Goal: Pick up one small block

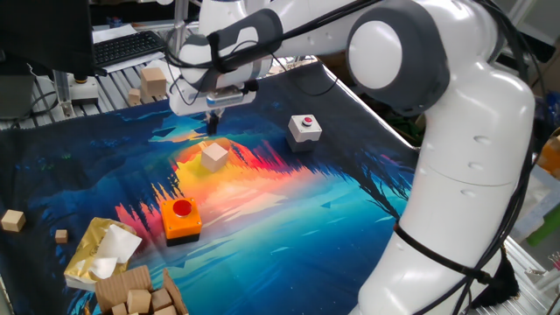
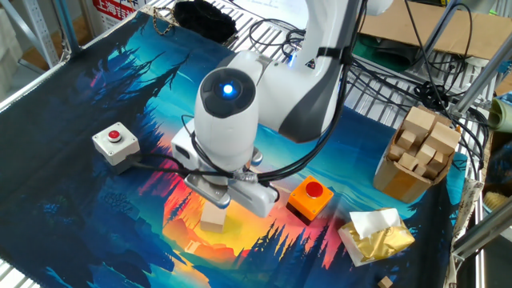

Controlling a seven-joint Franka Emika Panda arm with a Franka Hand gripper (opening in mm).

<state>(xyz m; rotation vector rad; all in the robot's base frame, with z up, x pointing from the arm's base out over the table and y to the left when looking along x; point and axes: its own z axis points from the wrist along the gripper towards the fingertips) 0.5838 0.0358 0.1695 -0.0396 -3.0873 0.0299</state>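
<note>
At the centre of the tabletop (image 1: 350, 227), on the orange patch of the printed cloth, you have the small block (image 1: 213, 157) sitting flat and untouched; in the other fixed view only its lower part shows (image 2: 213, 218), under the arm's wrist. Your claw (image 1: 212, 125) hangs just above and behind the block, toward the upper middle of the frame, with nothing in it. Its dark fingers look close together, but you cannot tell how wide the gap is, and the other fixed view hides them behind the wrist.

To the right of the block stands the white button box (image 1: 304, 129), well apart; in the other fixed view it sits at the left (image 2: 116, 146). Below the block, toward the lower left, is the orange button box (image 1: 181, 219), near but not touching.

For containers, look at the lower left corner: a cardboard box (image 1: 118, 290) is packed with tan wooden blocks (image 1: 138, 302), seen again at the right edge of the other fixed view (image 2: 416, 152). Just beside it lies a yellow packet (image 1: 98, 254) with white tissue spilling out. A taller tan block (image 1: 153, 83) stands at the upper left, off the cloth.
</note>
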